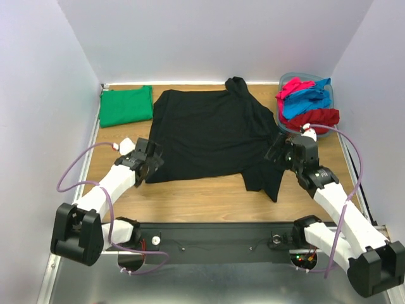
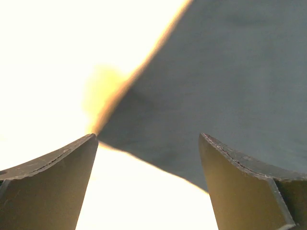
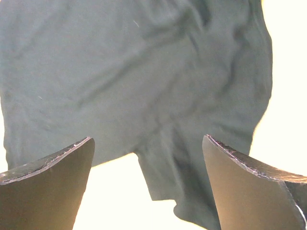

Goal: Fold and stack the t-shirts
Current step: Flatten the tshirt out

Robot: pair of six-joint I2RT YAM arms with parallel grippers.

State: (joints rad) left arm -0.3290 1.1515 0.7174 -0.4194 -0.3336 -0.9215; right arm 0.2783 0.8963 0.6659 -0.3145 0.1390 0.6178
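From above: the black t-shirt lies spread flat across the desk, with the folded green t-shirt at far left. Left wrist view: the left hand is released, over the shirt's corner. Right wrist view: the right hand is released above rumpled black cloth.

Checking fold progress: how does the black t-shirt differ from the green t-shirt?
The black t-shirt lies spread open mid-table; the green t-shirt is folded into a neat rectangle at the far left corner. The black t-shirt covers far more table than the green t-shirt. Both are plain, single-colour cloth lying flat on the wooden table.
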